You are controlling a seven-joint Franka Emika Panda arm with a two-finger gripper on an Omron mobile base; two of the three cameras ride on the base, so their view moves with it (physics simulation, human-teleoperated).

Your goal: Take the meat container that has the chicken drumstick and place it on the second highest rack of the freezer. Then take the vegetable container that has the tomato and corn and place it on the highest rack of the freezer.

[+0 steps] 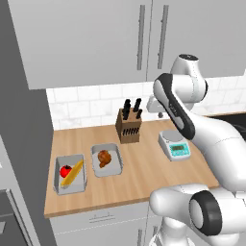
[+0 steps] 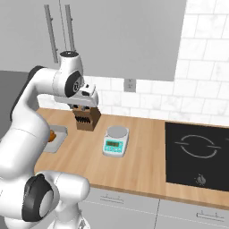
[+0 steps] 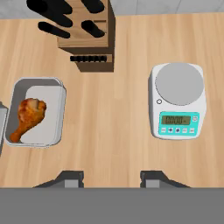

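The meat container (image 3: 47, 114) is a shallow grey tray on the wooden counter, with the reddish-brown chicken drumstick (image 3: 27, 117) lying in it. It also appears in the left base view, container (image 1: 114, 166) and drumstick (image 1: 104, 157). To its left lies the vegetable container (image 1: 82, 185) with the red tomato (image 1: 65, 170) and the yellow corn (image 1: 73, 173). My gripper (image 3: 113, 180) hangs high over the counter, open and empty, right of the meat container and apart from it. The freezer's grey side (image 1: 21, 134) rises at the counter's left end. The highest rack is out of view.
A wooden knife block (image 1: 129, 127) stands behind the trays near the tiled wall. A white kitchen scale (image 3: 177, 100) sits to the right. A black cooktop (image 2: 197, 154) lies farther right. Grey wall cabinets (image 1: 96, 38) hang overhead.
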